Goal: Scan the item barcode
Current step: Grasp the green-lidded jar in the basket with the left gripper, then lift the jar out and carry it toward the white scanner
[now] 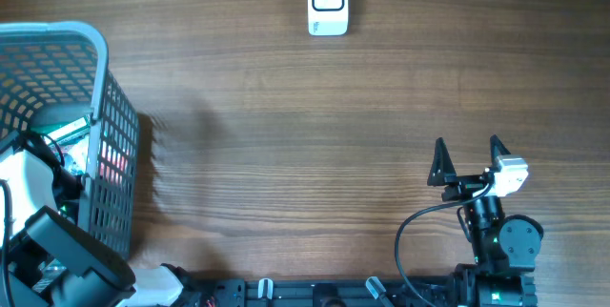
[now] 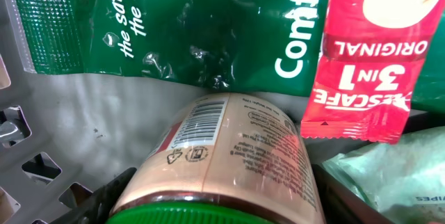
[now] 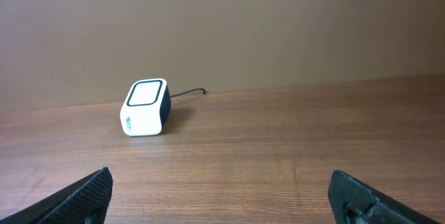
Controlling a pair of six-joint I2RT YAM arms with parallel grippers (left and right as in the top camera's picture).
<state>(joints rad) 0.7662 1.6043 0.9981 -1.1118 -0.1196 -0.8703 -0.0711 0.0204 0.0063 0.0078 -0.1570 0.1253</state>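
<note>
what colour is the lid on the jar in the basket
Green. The lid shows best in the left wrist view, at the bottom edge, on the jar.

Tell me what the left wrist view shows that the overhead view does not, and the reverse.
Only the left wrist view: a jar lying on its side, green lid toward the camera, barcode visible. Only the overhead view: the scanner on the table and the open right gripper. Both: the basket, with the red sachet and the green pack inside it.
</note>
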